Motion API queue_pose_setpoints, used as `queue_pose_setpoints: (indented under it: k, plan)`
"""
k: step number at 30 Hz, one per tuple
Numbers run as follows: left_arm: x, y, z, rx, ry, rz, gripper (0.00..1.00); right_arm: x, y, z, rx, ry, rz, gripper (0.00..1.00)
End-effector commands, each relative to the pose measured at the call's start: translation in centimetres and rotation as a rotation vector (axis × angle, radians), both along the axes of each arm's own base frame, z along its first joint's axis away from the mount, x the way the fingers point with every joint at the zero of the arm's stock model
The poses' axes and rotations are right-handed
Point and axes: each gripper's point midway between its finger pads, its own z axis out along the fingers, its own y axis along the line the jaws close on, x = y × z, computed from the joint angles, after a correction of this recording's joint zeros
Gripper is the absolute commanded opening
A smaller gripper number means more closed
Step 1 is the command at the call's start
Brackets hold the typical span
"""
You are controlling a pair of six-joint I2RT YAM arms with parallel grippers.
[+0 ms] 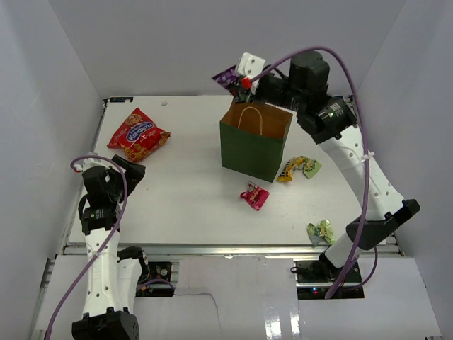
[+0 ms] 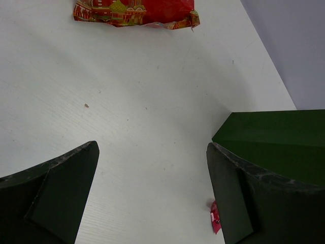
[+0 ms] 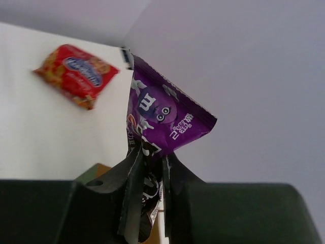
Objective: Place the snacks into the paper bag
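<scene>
One purple packet clamped in right gripper, held above far edge of upright paper bag; left gripper spread wide, near left; red chip bag far left.

Purple packet pinched between jaws — red chip bag beyond.

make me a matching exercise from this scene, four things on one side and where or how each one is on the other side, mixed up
Things
1. purple packet
2. red chip bag
3. pink wrapper
4. left tool

Place or state
A. open, holding nothing
B. on the table, on the near side of the paper bag
C. pinched in the right tool, raised by the paper bag's open top
D. lying at the far left of the table

Pairs: 1-C, 2-D, 3-B, 4-A
</scene>
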Motion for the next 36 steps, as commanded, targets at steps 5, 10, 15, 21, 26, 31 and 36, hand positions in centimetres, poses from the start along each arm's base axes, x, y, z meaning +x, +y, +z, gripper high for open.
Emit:
queue_pose_setpoints:
  k: [5, 10, 15, 21, 26, 31, 36]
  plan:
    - [0.4, 0.5, 0.6, 0.029, -0.011, -0.001, 0.98, 6.9, -4.9, 4.0, 0.181, -0.025, -0.290, 0.15]
    - [0.7, 0.6, 0.4, 0.036, -0.005, -0.005, 0.98, 10.1, -7.7, -1.6, 0.152, 0.137, -0.377, 0.17]
    - [1.1, 0.6, 0.3, 0.038, 0.000, -0.012, 0.98, 9.0, -7.6, -6.4, 0.086, 0.258, -0.302, 0.21]
    - [2.0, 0.9, 0.4, 0.060, 0.005, -0.019, 0.98, 7.6, -8.1, -10.5, 0.036, 0.366, -0.281, 0.38]
    - [3.8, 1.7, 0.6, 0.109, 0.018, -0.041, 0.98, 7.6, -9.2, -10.0, 0.062, 0.399, -0.305, 0.63]
    - [6.8, 1.9, 1.5, 0.117, 0.025, -0.086, 0.98, 8.3, -11.3, -7.5, 0.139, 0.424, -0.348, 0.69]
    - [11.1, 3.5, 2.2, 0.099, 0.049, -0.080, 0.98, 10.1, -17.3, -4.2, 0.263, 0.441, -0.432, 0.68]
